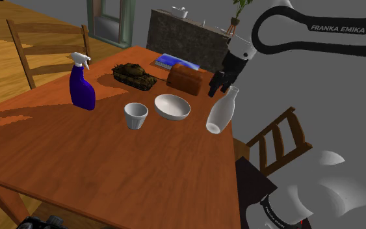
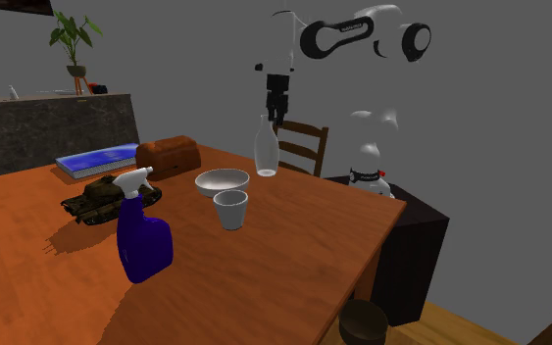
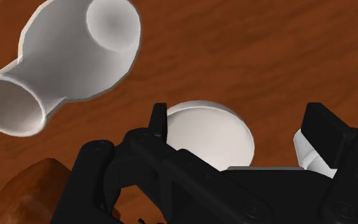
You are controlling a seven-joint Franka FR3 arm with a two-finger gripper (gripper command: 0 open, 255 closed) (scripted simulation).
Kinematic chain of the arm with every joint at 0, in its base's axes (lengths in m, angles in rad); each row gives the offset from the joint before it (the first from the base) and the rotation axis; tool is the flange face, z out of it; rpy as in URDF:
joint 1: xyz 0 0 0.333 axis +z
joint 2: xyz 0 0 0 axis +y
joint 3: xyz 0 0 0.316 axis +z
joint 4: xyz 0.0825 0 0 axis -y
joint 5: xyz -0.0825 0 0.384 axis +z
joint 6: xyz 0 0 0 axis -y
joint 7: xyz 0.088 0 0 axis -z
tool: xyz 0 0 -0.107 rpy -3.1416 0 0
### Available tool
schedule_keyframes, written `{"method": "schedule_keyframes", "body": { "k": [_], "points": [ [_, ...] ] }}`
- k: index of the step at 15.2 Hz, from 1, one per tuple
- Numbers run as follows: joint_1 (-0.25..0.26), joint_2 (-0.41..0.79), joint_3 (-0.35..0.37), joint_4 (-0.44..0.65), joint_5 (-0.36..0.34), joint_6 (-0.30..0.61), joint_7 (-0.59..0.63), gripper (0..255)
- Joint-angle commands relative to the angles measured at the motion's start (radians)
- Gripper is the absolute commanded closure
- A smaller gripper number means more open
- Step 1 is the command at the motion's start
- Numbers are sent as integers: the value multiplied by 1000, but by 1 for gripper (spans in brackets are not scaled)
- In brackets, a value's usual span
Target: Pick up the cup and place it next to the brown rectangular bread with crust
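While the gripper (image 1: 215, 86) hangs with fingers apart near the white bottle (image 1: 222, 112), the cup (image 1: 136, 116) stands free, just left of the bowl (image 1: 172, 107) in the shoulder view. It is best to clear the bottle first, then descend straddling the rim.

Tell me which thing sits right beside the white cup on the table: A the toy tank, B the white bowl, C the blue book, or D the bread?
B: the white bowl stands right next to the cup, with just a small gap of table between them, and the other three lie farther back.
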Motion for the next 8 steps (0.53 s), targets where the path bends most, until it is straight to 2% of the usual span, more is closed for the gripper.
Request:
{"method": "schedule_keyframes", "body": {
  "k": [1,8],
  "points": [
    [8,66,13,22,16,40,19,0],
    [38,306,60,142,57,148,88,0]
  ]
}}
